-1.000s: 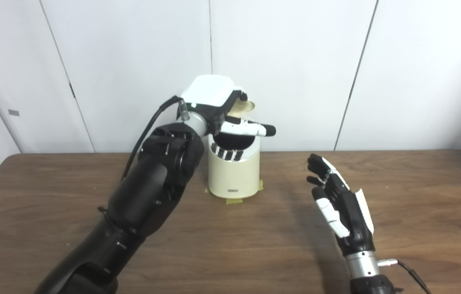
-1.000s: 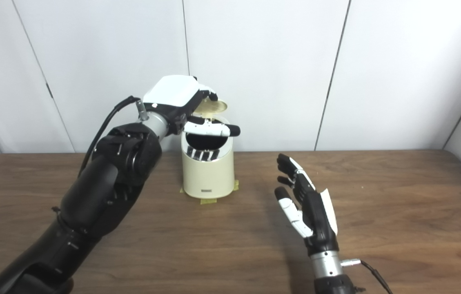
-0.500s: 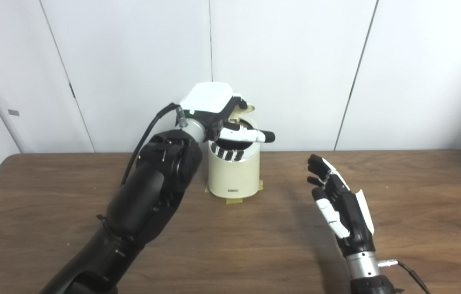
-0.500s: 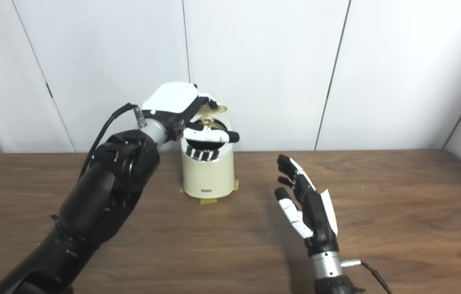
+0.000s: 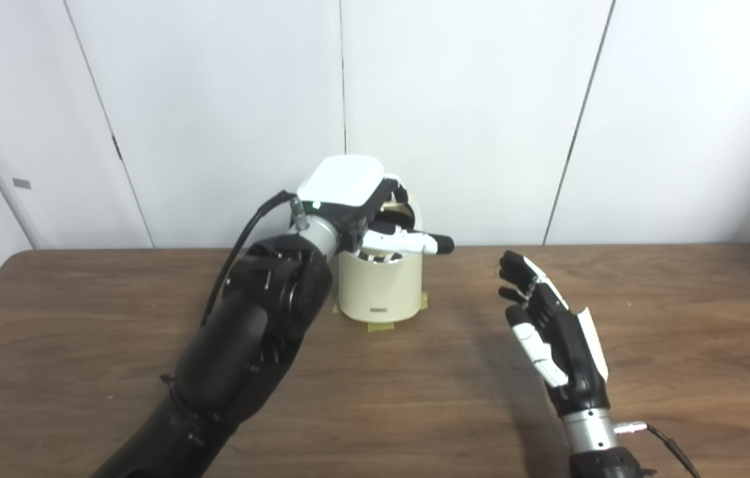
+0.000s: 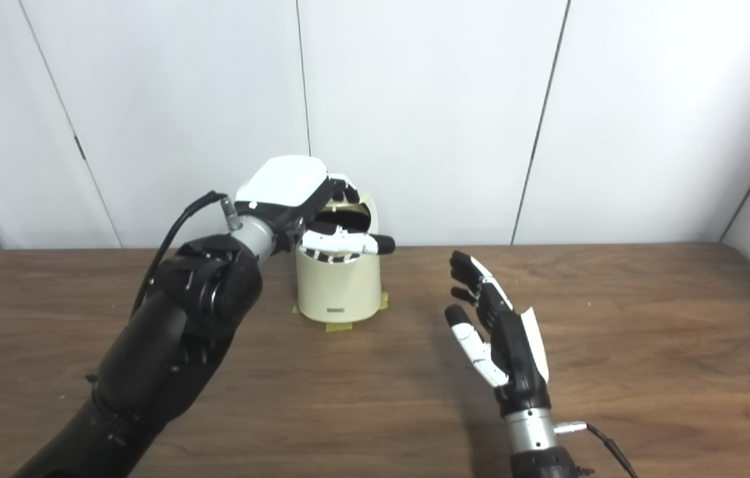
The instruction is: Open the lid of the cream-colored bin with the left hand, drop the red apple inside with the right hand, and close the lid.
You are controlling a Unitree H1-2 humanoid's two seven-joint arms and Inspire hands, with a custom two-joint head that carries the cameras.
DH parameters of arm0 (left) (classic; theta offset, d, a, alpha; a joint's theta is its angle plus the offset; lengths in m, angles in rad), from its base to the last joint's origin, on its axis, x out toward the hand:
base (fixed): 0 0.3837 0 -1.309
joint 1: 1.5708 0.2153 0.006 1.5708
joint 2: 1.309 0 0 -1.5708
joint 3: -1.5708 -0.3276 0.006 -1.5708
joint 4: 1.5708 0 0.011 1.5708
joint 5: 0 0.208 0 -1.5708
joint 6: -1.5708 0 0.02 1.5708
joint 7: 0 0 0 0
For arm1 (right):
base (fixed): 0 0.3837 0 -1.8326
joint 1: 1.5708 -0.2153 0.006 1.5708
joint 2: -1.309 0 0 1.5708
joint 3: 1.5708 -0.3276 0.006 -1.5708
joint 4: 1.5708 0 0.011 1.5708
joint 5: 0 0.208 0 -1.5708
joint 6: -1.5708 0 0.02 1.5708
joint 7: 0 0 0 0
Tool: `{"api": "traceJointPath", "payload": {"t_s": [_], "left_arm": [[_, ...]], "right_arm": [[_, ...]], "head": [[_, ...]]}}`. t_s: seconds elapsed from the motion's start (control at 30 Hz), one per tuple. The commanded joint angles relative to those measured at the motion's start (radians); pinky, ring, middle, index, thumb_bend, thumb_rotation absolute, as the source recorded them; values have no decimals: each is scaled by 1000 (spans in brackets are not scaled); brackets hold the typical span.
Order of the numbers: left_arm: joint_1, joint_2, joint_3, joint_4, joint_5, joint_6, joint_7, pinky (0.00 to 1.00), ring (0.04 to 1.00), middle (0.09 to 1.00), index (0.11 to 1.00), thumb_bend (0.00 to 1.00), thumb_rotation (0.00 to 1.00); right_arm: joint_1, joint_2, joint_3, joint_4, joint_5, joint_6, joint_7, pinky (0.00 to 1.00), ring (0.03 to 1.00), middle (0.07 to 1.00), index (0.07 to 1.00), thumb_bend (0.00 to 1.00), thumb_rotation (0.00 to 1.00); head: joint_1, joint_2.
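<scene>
Brown wood-grain table (image 5: 82, 345), matte. White panelled wall (image 5: 468, 99) behind, dark vertical seams. Yellow tape (image 5: 378, 326) stuck on tabletop. Small grey tag (image 5: 22, 183) on left wall panel.

Cream-colored bin (image 5: 379, 287) on yellow tape (image 5: 378, 326), dark wood-grain table (image 5: 414, 398), black-and-white left robot hand (image 5: 355, 199), white wall (image 5: 481, 99)

The left hand (image 5: 355, 202) covers most of the bin's lid (image 5: 406, 211) and opening at frame center. Both arms run off the bottom edge.
</scene>
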Motion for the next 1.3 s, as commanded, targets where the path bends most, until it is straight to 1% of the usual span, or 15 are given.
{"api": "traceJointPath", "payload": {"t_s": [0.0,0.17,0.27,0.33,0.47,0.6,0.67,0.87,0.93,1.0,1.07,1.13,1.2,1.27], "left_arm": [[-39,1,3,-36,26,-19,8,1000,906,779,771,1000,991],[-11,-3,0,-36,30,-30,7,1000,894,778,765,1000,992],[9,-8,3,-30,29,-40,20,1000,881,745,759,1000,982],[21,-10,5,-16,27,-46,30,1000,873,725,752,1000,972],[32,-8,2,27,35,-52,44,1000,866,723,748,1000,974],[42,-3,-2,62,38,-51,37,1000,851,733,765,1000,979],[48,-1,-1,88,32,-57,51,1000,842,743,779,1000,974],[54,1,3,136,10,-71,83,1000,756,732,815,1000,964],[54,2,4,146,4,-74,94,1000,751,733,817,1000,959],[51,3,5,159,0,-75,104,1000,744,732,818,1000,959],[47,2,10,179,-10,-76,128,1000,740,731,814,1000,957],[45,1,14,190,-23,-76,147,1000,727,683,810,1000,956],[43,0,16,191,-29,-69,155,1000,746,676,806,1000,952],[41,-2,18,192,-35,-65,160,1000,769,704,802,1000,947]], "right_arm": [[-30,8,1,-42,-3,-3,-7,792,861,865,862,399,758],[-24,11,1,-57,-11,3,-8,789,862,865,861,391,754],[-24,7,2,-60,-8,0,-2,794,863,867,865,390,758],[-22,5,3,-63,-10,3,0,793,863,868,867,394,769],[-15,9,3,-88,-16,33,-1,789,859,866,866,383,765],[-10,9,4,-99,-19,39,-3,784,859,866,864,381,753],[-7,10,4,-103,-15,44,-1,786,861,867,866,387,755],[-4,9,8,-104,-9,45,2,795,867,874,873,391,750],[-3,9,9,-103,-6,40,3,800,869,876,873,384,731],[-2,11,11,-106,-10,46,1,798,870,876,872,396,731],[-1,14,11,-107,-11,51,-1,796,870,876,872,407,735],[-1,16,12,-108,-11,54,-2,796,871,877,876,411,734],[-1,17,12,-108,-15,57,-3,794,872,878,878,411,730],[0,17,13,-108,-20,60,-5,791,870,877,877,411,729]], "head": [[-2,2],[-3,10],[-4,16],[-7,19],[-11,26],[-14,32],[-15,36],[-18,41],[-19,41],[-19,41],[-21,42],[-21,42],[-22,43],[-23,43]]}}
